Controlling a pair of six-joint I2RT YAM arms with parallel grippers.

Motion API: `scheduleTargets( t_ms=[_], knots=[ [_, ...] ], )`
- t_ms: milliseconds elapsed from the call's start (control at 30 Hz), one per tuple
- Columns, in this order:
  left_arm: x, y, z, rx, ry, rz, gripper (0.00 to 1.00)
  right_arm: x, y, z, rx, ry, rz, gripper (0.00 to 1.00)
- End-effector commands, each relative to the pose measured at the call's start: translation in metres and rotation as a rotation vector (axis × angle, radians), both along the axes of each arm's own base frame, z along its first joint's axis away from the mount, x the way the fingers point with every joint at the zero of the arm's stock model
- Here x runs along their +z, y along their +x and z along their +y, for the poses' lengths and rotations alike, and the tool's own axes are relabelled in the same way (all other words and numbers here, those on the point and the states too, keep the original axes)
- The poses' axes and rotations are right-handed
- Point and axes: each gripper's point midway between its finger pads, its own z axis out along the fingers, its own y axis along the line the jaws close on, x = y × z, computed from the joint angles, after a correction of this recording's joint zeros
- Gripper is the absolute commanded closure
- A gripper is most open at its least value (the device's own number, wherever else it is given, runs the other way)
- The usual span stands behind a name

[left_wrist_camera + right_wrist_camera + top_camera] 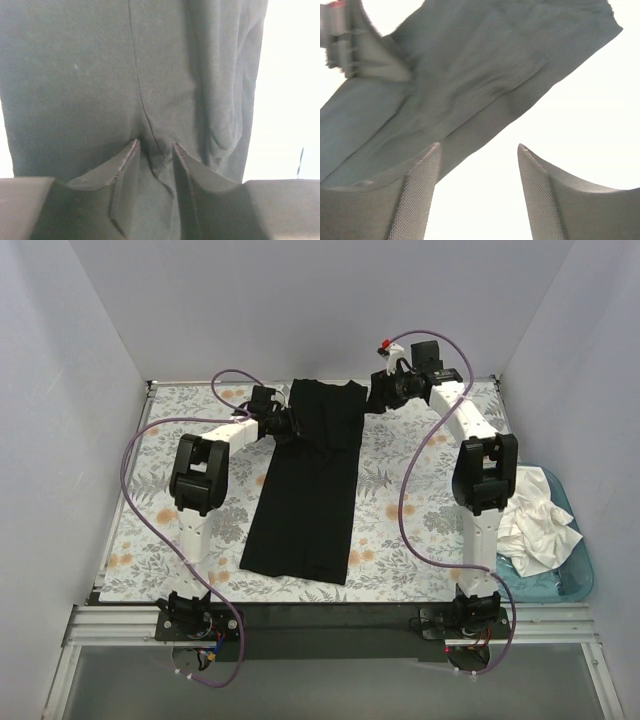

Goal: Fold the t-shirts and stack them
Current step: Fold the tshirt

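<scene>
Judging by the layout, the work is at an early stage: the black t-shirt [305, 490] lies lengthwise in the middle of the floral cloth sheet [380, 455], narrowed to a long strip but not yet folded crosswise. The white t-shirts [535, 520] sit crumpled in the teal tub [578, 585] at the right, unfolded. The left gripper [155, 146] is opening over a soft ridge of the black shirt near its far left edge. The right gripper [479, 146], by the far right corner, is spread wide and holds nothing. The black knit is matte, limp and seamed.
</scene>
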Motion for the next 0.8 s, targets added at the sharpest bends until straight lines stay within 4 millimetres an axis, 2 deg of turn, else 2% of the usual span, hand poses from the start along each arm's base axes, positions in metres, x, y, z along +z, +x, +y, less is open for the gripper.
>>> scheduleTargets(
  t_ms=[0,33,67,100,133,167,200,233,267,367,433,500,533,600,633,700,767],
  knots=[
    [0.053,-0.007,0.004,-0.002,-0.037,-0.035,0.66,0.022,-0.056,0.024,0.115,0.079,0.085,0.37],
    [0.08,0.0,0.01,0.0,-0.06,-0.083,0.65,0.005,-0.076,0.025,0.138,0.066,0.144,0.39],
    [0.091,0.0,0.014,-0.003,-0.074,-0.1,0.65,0.0,-0.09,0.027,0.152,0.053,0.176,0.4],
    [0.104,-0.001,0.017,-0.025,-0.098,-0.12,0.64,0.005,-0.11,0.036,0.189,0.047,0.177,0.41],
    [0.13,-0.001,0.029,-0.026,-0.113,-0.169,0.62,-0.009,-0.129,0.036,0.219,0.019,0.206,0.41],
    [0.135,-0.007,0.034,-0.049,-0.118,-0.182,0.61,-0.005,-0.149,0.044,0.258,-0.008,0.203,0.42],
    [0.146,-0.016,0.037,-0.093,-0.136,-0.201,0.57,-0.011,-0.158,0.045,0.268,-0.047,0.205,0.43],
    [0.149,-0.021,0.048,-0.116,-0.11,-0.228,0.55,-0.014,-0.168,0.046,0.285,-0.067,0.207,0.43],
    [0.162,-0.035,0.055,-0.137,-0.107,-0.253,0.54,-0.026,-0.188,0.05,0.325,-0.101,0.238,0.44],
    [0.167,-0.061,0.077,-0.204,-0.073,-0.276,0.47,-0.036,-0.21,0.048,0.356,-0.154,0.267,0.45],
    [0.169,-0.087,0.086,-0.248,-0.072,-0.257,0.46,-0.05,-0.225,0.05,0.381,-0.194,0.302,0.45],
    [0.168,-0.098,0.105,-0.255,-0.049,-0.261,0.45,-0.066,-0.235,0.049,0.402,-0.235,0.333,0.45],
    [0.164,-0.107,0.114,-0.253,-0.053,-0.223,0.45,-0.072,-0.237,0.048,0.406,-0.252,0.34,0.45],
    [0.167,-0.12,0.116,-0.296,-0.029,-0.247,0.45,-0.087,-0.242,0.046,0.415,-0.294,0.365,0.45],
    [0.16,-0.125,0.133,-0.271,-0.018,-0.229,0.45,-0.092,-0.244,0.044,0.418,-0.309,0.374,0.45],
    [0.159,-0.136,0.137,-0.294,0.01,-0.262,0.45,-0.106,-0.247,0.039,0.426,-0.365,0.379,0.45],
    [0.158,-0.156,0.136,-0.322,0.013,-0.283,0.45,-0.121,-0.25,0.033,0.425,-0.423,0.393,0.46]
  ],
)
